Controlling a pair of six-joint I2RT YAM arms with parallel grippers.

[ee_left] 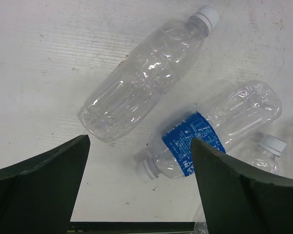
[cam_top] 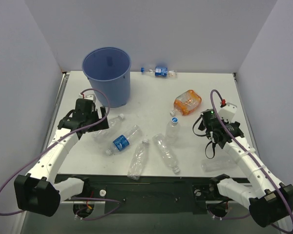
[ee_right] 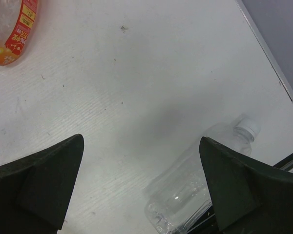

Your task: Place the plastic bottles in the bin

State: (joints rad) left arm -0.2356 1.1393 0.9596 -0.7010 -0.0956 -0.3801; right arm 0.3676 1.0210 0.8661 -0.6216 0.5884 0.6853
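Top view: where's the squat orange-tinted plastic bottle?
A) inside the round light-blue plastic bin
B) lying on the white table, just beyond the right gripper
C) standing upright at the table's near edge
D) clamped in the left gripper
B: the squat orange-tinted plastic bottle lies on its side on the white table, clear of the open, empty right gripper.

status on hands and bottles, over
Left hand open, above clear bottle and blue-label bottle. Right hand open, empty. Bin upright, nothing seen blocking it.
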